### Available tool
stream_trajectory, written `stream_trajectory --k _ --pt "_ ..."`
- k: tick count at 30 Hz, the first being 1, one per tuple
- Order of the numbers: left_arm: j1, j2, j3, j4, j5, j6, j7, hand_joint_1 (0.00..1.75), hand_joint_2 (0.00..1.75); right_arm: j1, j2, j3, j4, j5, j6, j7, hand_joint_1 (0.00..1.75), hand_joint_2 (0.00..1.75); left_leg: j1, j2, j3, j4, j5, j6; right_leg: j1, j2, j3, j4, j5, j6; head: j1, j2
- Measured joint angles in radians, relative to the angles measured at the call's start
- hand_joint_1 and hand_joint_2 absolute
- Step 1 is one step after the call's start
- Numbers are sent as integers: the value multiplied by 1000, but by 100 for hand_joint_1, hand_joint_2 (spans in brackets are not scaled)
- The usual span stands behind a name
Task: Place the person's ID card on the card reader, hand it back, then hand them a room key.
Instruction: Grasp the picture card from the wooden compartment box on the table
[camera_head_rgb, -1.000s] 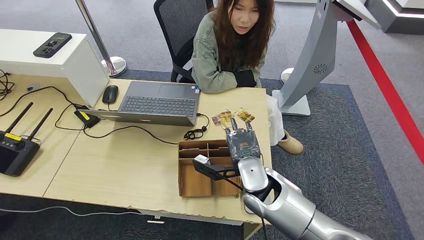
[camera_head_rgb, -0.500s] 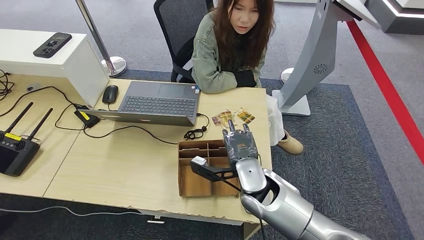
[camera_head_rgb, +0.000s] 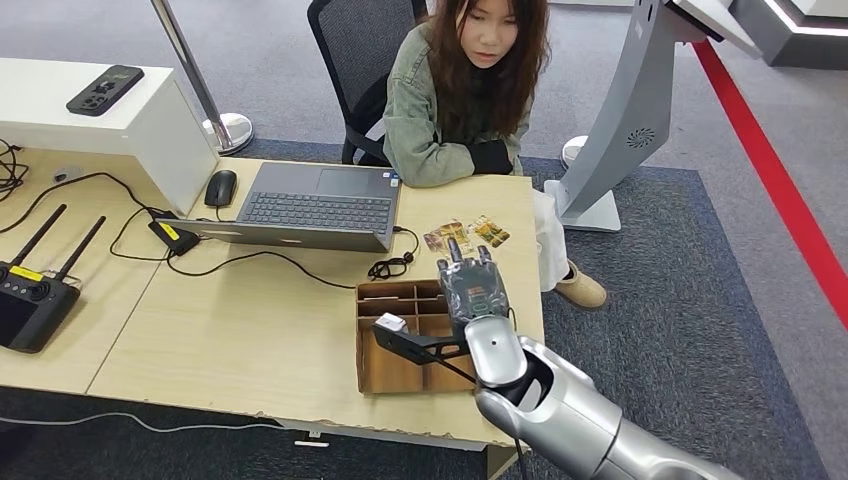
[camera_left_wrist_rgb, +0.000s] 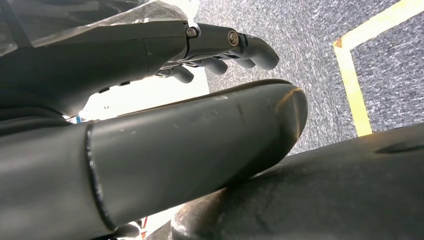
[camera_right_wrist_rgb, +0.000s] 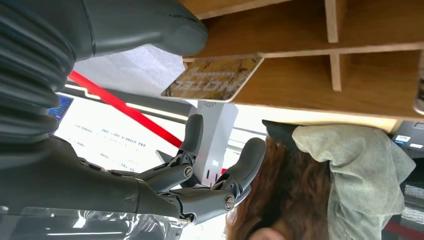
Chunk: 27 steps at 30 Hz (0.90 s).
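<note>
Desk's right edge: your right hand (camera_head_rgb: 468, 285), fingers spread and holding nothing, hovers over the cardboard tray (camera_head_rgb: 385, 372); key cards (camera_head_rgb: 466, 234) lie beyond, handover apparently not yet made.

Silver right arm (camera_head_rgb: 570, 410), grey-black robot hand (camera_head_rgb: 470, 285) — plastic-wrapped

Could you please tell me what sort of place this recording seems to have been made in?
Probably an office or lab staged as a hotel check-in desk: a wooden desk with a laptop, hotel key cards beside a cardboard organizer, and a person seated opposite on carpet.
</note>
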Motion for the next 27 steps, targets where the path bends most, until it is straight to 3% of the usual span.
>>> stream_trajectory --k 9,17,27 --pt "5 0 3 0 18 0 -25 0 0 -14 6 17 9 -17 -13 0 55 175 0 0 0 0 0 0 0 0 0 0 0 0 0 0" --pt "23 18 35 -2 77 -10 -125 0 0 -39 6 39 25 -53 -16 0 54 175 1 0 0 0 0 0 1 0 0 0 0 0 0 0" --pt "34 75 100 -32 155 -45 -256 0 0 -71 3 65 38 -96 -29 0 61 175 1 0 0 0 1 -1 2 0 0 0 0 0 0 0"
